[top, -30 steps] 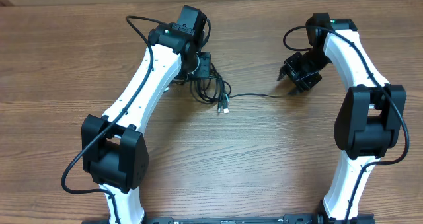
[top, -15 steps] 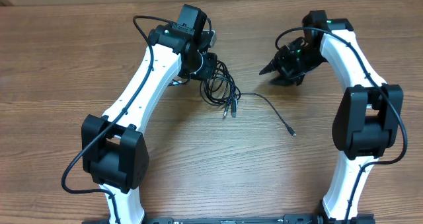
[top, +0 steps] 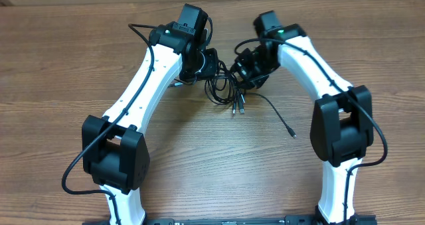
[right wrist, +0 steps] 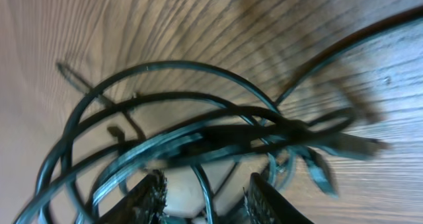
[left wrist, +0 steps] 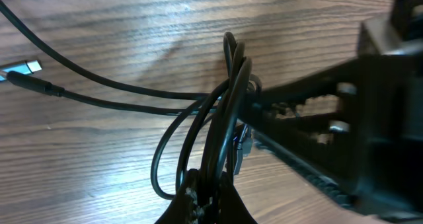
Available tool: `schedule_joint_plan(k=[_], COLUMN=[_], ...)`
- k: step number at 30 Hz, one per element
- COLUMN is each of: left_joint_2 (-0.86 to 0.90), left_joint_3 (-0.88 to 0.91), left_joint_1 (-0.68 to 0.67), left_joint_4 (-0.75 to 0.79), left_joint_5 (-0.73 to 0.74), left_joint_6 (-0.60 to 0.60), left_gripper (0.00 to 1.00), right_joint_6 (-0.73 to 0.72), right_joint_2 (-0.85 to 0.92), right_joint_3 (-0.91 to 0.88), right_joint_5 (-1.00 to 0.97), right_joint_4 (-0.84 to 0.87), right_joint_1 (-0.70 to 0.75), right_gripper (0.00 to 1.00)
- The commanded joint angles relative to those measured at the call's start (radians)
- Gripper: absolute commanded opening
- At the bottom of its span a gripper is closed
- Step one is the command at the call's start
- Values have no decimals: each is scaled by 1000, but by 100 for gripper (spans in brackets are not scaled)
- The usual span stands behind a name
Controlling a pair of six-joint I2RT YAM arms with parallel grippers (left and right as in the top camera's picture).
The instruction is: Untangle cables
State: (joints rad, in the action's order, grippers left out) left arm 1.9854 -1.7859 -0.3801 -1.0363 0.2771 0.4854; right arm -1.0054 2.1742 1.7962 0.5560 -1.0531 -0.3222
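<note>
One wood-grain table (top: 60, 66) fills the overhead view, its grain running left to right. Over it the white left arm (top: 149, 79) and the white right arm (top: 312, 59) reach from the near edge and lean in toward each other at the far middle.

The left gripper (top: 211, 64) is clenched on the cables (top: 222, 89). In its wrist view several black strands gather into a tight bundle right at its fingertips and fan out from there. The right gripper (top: 247, 69) sits just beside the bunch on its right side. In its own wrist view its two fingers (right wrist: 153, 196) stand apart with a strand or two crossing the gap, so it is released rather than pinching.

The cables sit between the two grippers as a bunch of narrow black loops. The bunch's long axis runs from the left gripper toward the near edge and slightly to the right. A loose strand (top: 282, 119) leaves the bunch and curves away rightward and nearer, ending in a small plug well apart from the rest. Two plug ends (top: 238, 109) poke out of the near tip of the bunch, pointing toward the robot's bases. A silver plug (left wrist: 23, 69) shows at the left edge of the left wrist view, flat on the wood.
</note>
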Motion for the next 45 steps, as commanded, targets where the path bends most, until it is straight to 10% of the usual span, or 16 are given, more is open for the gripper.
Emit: schedule_joint_plan(k=[1,45], left_joint_2=[-11,-11], left_joint_3=[-1,-1], left_joint_1=[-6,-6], left_joint_4=[-7,26], left_joint_5=[57,136], left_joint_6=[27,19], left_gripper=[4,4], right_joint_6=[-200,-343], right_joint_2=[-14,-14], right_joint_3=[-3,-4], right_joint_5=[-159,-255], right_joint_4=[26,-30], right_joint_1=[-35,-88], right_gripper=[40,32])
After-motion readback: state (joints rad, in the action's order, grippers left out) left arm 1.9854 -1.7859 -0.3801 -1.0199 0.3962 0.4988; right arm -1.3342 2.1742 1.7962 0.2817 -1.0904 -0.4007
